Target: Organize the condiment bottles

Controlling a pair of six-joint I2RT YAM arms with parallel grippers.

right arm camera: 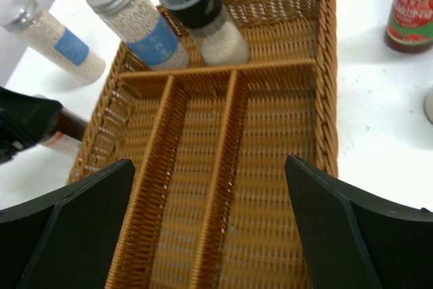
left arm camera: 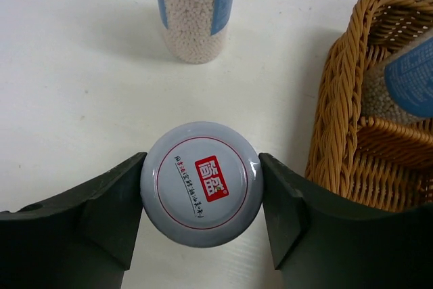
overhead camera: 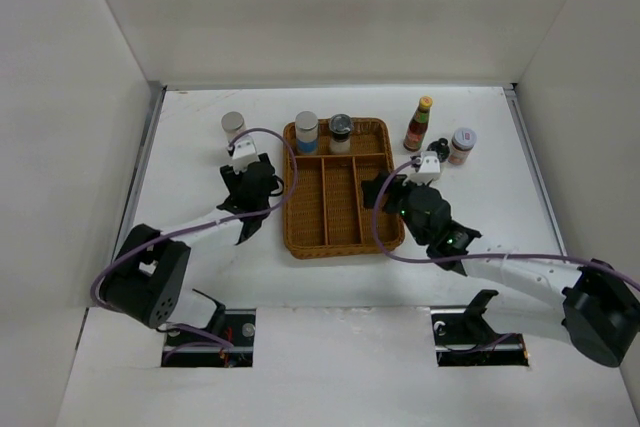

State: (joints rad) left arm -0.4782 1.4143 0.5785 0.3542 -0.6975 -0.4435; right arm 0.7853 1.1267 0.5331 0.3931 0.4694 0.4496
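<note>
My left gripper (left arm camera: 201, 187) is shut on the grey-lidded shaker (left arm camera: 201, 183), both fingers pressing its lid, just left of the wicker tray (left arm camera: 338, 120). A white silver-capped jar (left arm camera: 195, 8) stands beyond it on the table. In the tray's far compartment (overhead camera: 365, 133) stand another white jar (overhead camera: 307, 130) and the black-capped bottle (overhead camera: 340, 132). My right gripper (right arm camera: 208, 167) hangs open over the tray's long compartments, holding nothing. The dark-red sauce bottle (overhead camera: 419, 124) and the white-lidded shaker (overhead camera: 461, 145) stand right of the tray.
The tray (right arm camera: 230, 167) has three long compartments with raised dividers. White walls close the table on the left, back and right. My left gripper (overhead camera: 262, 179) sits close to the tray's left rim, and my right gripper (overhead camera: 376, 190) reaches in from the tray's right side.
</note>
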